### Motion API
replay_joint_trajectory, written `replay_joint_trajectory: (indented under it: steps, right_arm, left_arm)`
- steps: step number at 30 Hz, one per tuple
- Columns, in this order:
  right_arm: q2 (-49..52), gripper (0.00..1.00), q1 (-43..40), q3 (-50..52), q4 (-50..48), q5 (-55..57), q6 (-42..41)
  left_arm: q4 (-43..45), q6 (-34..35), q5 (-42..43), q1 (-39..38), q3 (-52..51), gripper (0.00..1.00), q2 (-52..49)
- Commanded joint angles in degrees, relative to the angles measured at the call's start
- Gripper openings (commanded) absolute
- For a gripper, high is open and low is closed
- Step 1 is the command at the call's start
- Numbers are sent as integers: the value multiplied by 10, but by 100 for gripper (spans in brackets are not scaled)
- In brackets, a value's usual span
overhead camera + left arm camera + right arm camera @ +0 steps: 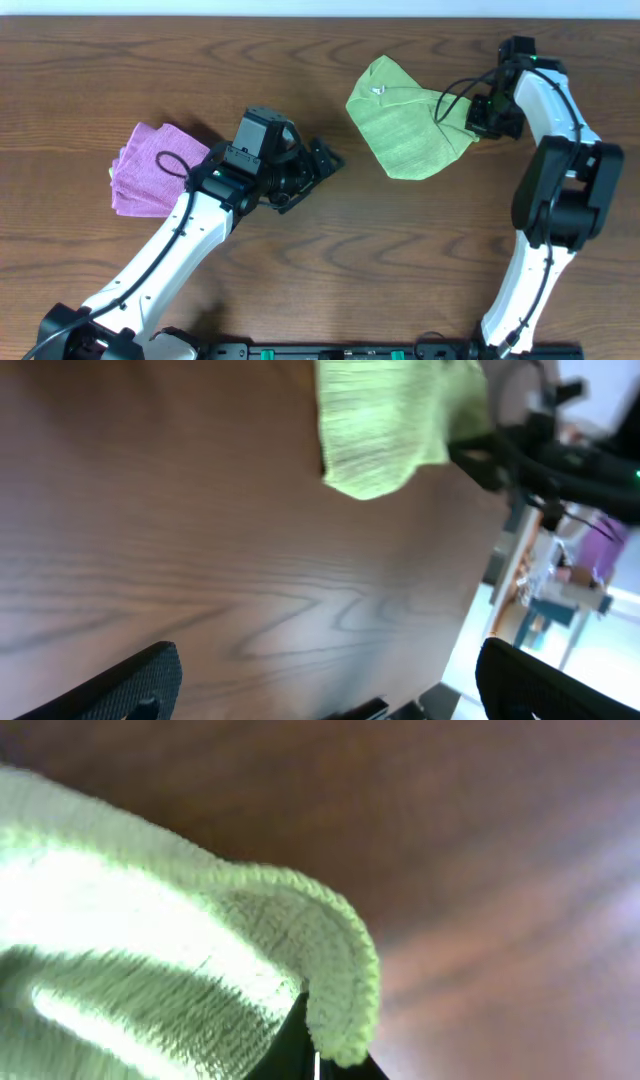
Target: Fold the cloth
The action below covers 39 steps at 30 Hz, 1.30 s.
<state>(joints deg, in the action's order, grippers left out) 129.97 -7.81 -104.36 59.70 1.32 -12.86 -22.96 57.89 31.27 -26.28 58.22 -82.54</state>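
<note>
Green cloth is pinched in right claw.

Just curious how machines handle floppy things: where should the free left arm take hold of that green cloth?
Probably the near pointed corner of the green cloth, coming from the side of the left tool. It juts out over bare table, and the right tool pinches the right end.

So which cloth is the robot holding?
The green cloth, pinched at its edge by the right pincer. The pink cloth lies folded with no pincer on it.
</note>
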Motion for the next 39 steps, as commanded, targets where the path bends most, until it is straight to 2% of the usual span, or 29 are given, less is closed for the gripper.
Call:
replay_joint_trajectory:
  steps: [1,10,14,17,21,27,39]
  right_arm:
    - [-49,2,-1,1,30,12,-14]
    - [-91,2,28,1,107,17,-24]
    - [-96,1,41,1,113,20,-26]
    - [-96,2,46,1,113,20,-26]
    - [-96,1,50,1,113,20,-26]
    - [-97,2,50,1,113,19,-26]
    - [-97,1,50,1,106,-1,-31]
  left_arm:
    - [-14,26,-28,0,12,96,-3]
    - [-51,46,-41,0,11,95,-7]
    - [-86,86,-44,-3,10,95,-30]
    - [-76,122,-30,-18,10,95,-65]
    - [17,133,18,-49,10,95,-116]
    - [171,150,42,-81,10,95,-174]
    - [341,210,42,-99,10,95,-250]
